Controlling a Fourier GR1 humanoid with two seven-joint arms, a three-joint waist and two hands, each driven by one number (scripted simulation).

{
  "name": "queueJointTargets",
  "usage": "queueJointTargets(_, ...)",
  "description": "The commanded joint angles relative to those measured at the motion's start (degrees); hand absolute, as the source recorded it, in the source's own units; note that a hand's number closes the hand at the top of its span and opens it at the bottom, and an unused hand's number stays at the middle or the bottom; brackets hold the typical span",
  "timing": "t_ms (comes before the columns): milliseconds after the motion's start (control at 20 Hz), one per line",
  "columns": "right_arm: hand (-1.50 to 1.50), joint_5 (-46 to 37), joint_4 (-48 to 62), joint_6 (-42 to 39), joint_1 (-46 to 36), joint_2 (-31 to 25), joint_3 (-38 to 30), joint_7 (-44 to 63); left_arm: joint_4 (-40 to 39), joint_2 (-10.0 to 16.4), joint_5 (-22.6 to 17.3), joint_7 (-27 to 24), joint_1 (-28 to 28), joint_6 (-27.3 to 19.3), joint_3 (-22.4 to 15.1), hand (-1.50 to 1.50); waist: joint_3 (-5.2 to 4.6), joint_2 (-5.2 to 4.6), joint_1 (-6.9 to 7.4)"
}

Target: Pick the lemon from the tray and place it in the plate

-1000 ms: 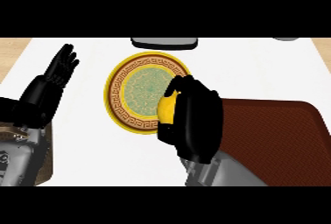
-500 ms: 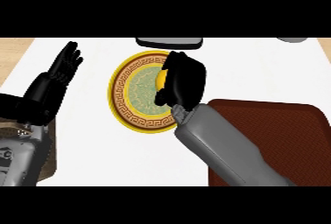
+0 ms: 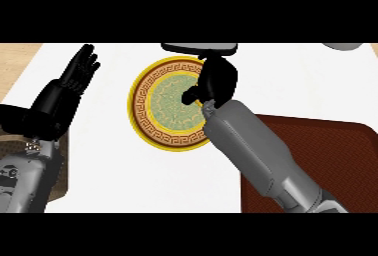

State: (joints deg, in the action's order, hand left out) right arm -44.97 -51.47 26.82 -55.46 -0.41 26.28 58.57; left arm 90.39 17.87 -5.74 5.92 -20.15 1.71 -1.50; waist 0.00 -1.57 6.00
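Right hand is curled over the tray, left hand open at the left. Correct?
Not quite. In the head view the right hand is curled over the plate, not the tray, which lies further right under the forearm. The left hand is open at the left, as you said.

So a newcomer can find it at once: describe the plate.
On the white counter, left of the brown tray, lies the round plate, partly under the right hand. It alone has a yellow rim, a brown key-pattern band and a green middle.
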Motion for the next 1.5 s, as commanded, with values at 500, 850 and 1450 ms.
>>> queueJointTargets(500,-1.50,12.6,6.4,32.4,-4.4,0.4,0.7,-7.4,-0.6,0.0,0.2,0.5,-0.4,0.8,0.2,0.00,0.03,0.22,0.44)
queueJointTargets(850,-1.50,18.6,4.6,40.9,-1.8,0.4,1.0,-12.0,0.5,1.3,-0.6,4.1,-1.4,0.0,2.8,0.00,0.05,1.16,-2.77)
queueJointTargets(1450,-1.50,11.2,-23.9,40.2,24.7,-3.9,5.1,-15.8,5.5,-0.6,1.0,2.2,6.2,-1.4,3.4,0.00,0.01,2.09,-6.86)
